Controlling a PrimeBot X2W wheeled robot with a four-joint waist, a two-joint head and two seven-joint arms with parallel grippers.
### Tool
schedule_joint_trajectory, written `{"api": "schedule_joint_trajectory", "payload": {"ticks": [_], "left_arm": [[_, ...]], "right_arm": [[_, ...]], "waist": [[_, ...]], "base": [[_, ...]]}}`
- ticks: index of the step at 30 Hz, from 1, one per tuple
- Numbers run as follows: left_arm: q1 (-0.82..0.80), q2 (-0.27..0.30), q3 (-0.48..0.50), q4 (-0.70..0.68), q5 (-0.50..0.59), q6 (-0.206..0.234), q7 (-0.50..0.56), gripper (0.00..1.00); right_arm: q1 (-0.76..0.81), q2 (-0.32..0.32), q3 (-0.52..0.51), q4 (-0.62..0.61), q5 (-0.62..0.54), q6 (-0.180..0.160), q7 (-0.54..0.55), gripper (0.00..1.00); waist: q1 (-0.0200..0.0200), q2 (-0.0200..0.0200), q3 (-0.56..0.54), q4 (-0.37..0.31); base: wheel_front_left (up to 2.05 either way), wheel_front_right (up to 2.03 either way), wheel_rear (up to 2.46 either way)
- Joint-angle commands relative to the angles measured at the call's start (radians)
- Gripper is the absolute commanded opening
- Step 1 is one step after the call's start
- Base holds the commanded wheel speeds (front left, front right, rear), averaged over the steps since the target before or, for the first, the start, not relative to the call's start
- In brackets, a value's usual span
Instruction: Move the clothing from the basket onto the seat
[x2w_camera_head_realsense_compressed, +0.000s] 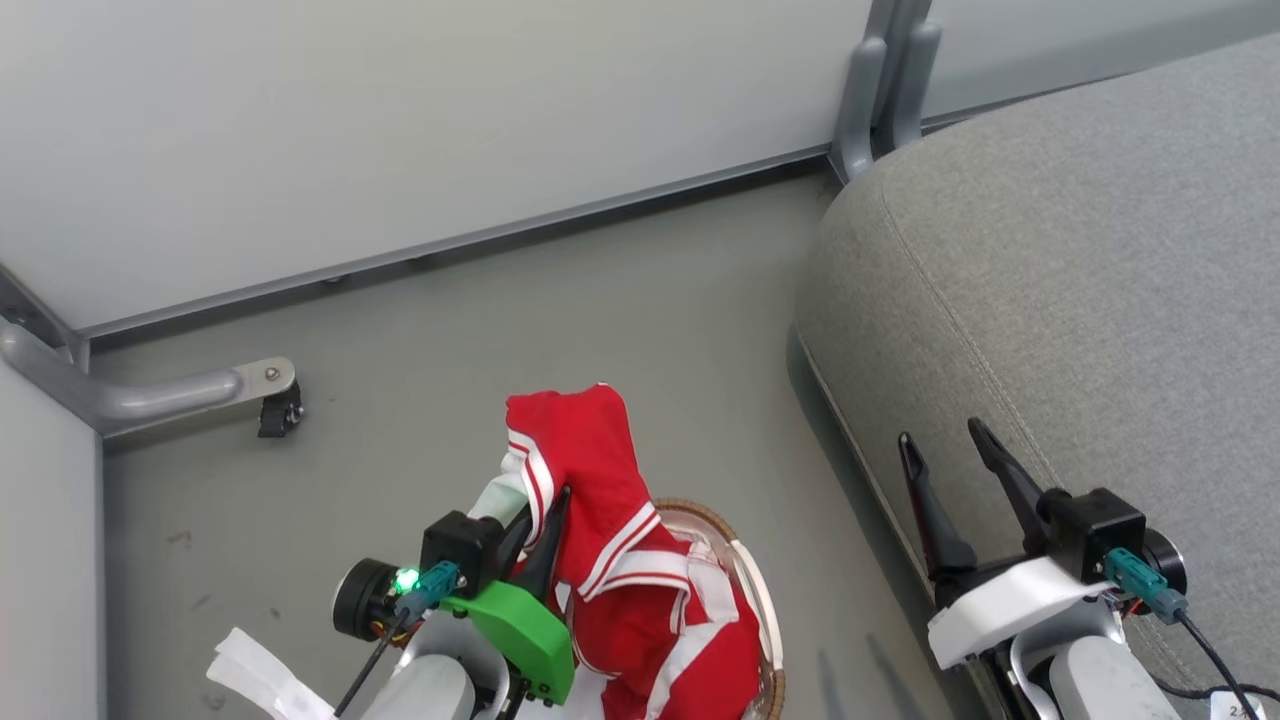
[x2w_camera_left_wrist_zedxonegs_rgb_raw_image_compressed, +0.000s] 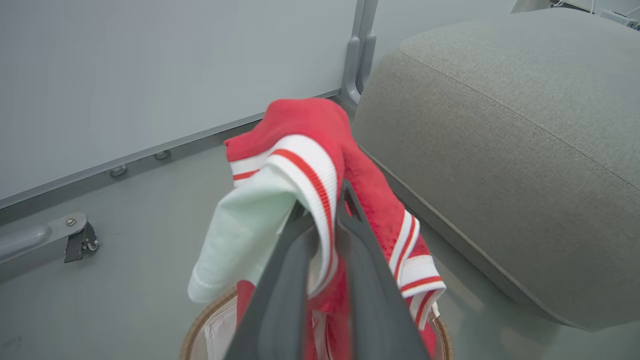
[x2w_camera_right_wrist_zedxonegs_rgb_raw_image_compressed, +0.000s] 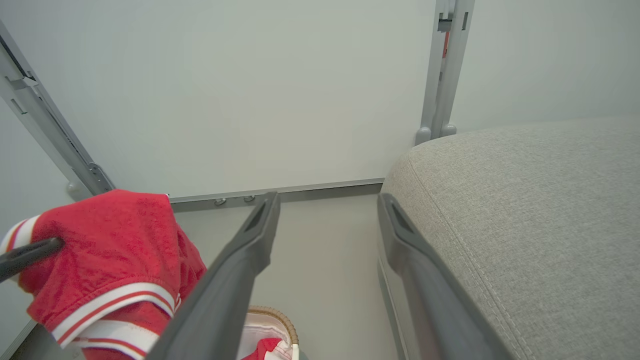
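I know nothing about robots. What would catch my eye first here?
The bright red clothing with white stripes, pinched in the left gripper and held up over the basket at the bottom middle of the head view. To its right spreads the big grey seat, with the right gripper open and empty by its edge.

One basket (x2w_camera_right_wrist_zedxonegs_rgb_raw_image_compressed: 281, 314), one seat (x2w_camera_head_realsense_compressed: 1080, 280). Two grippers: left gripper (x2w_camera_left_wrist_zedxonegs_rgb_raw_image_compressed: 322, 200), right gripper (x2w_camera_head_realsense_compressed: 940, 430). Red clothing (x2w_camera_head_realsense_compressed: 600, 470) bunched together; separate pieces cannot be counted.
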Motion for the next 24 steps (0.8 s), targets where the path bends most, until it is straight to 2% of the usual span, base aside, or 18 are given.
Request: {"api": "schedule_joint_trajectory", "payload": {"ticks": [1,14,24], "left_arm": [[0.019,-0.008,0.022,-0.027,0.014,-0.005,-0.001,0.00],[-0.023,-0.041,0.149,-0.272,0.044,-0.026,-0.001,0.00],[-0.039,-0.050,0.122,-0.352,0.039,-0.033,-0.001,0.00]], "right_arm": [[0.029,-0.005,-0.002,0.007,0.004,-0.001,-0.005,1.00],[0.102,-0.011,0.057,0.055,0.008,-0.001,-0.005,1.00],[0.088,-0.032,0.156,0.107,0.008,-0.001,-0.005,1.00]], "waist": [[0.0001,0.0000,-0.061,0.041],[0.0001,0.0000,-0.102,0.064],[0.0001,0.0000,-0.102,0.096]], "base": [[0.00,0.00,0.00],[0.00,0.00,0.00],[0.00,0.00,0.00]]}}
